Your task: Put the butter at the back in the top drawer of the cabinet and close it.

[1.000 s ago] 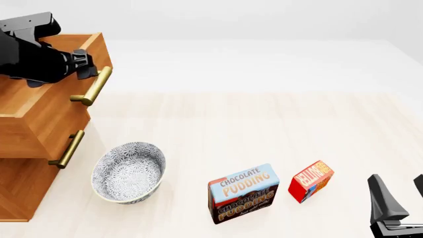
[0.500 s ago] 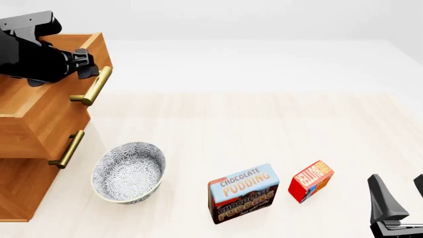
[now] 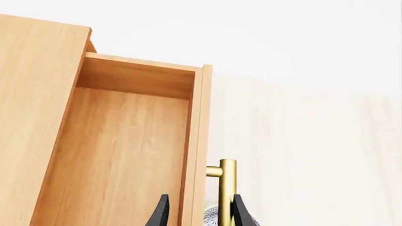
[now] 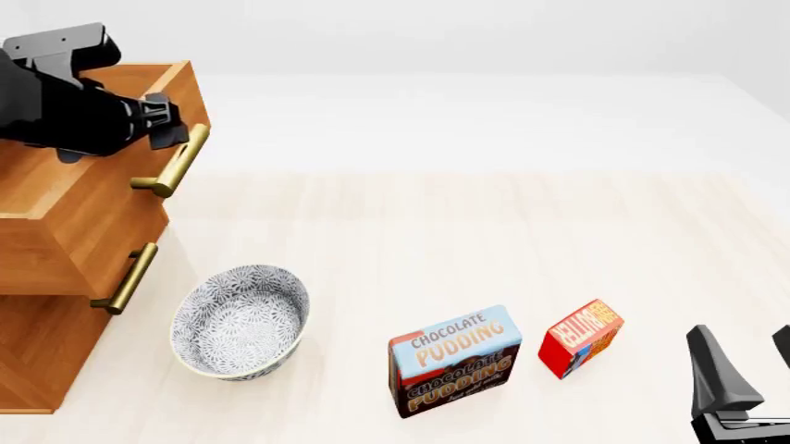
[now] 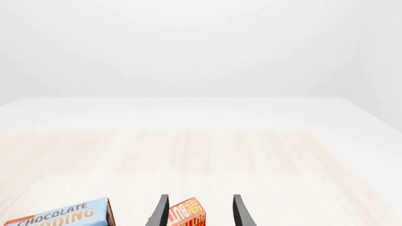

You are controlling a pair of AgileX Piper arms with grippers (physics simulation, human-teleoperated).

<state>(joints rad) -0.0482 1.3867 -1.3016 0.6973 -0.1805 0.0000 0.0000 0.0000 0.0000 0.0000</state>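
Nothing much has moved since a second ago except my left arm, which has shifted a touch to the right above the top drawer (image 4: 92, 185); the boxes, the bowl and my right arm sit exactly as they did

I have the left tool (image 3: 198, 213) straddling the front board of that drawer near its brass handle (image 3: 227, 188), one finger on the inside, one just outside by the bar. The fingers are parted and I see nothing pinched between them, so I read it as open and letting go (the drawer is already pulled well out of the cabinet (image 4: 37, 351), which is all I wanted from that arm). Its wooden floor shows bare in the left wrist view, ready to receive something

The butter (image 4: 580, 337) stands on the counter (image 4: 494, 222) well apart from the cabinet, just beside the chocolate pudding box (image 4: 454, 361) and behind it, on the right arm's side. That is why my right tool (image 5: 198, 209) waits low at the near edge with its fingers spread: in the right wrist view the red box sits off to the left, at the left finger, not yet lined up for a straight reach forward. It grips nothing yet

A patterned bowl (image 4: 240, 322) rests near the foot of the cabinet, under the drawer's overhang. My judgement is that the carry from the right must go high enough to clear it and the pudding box
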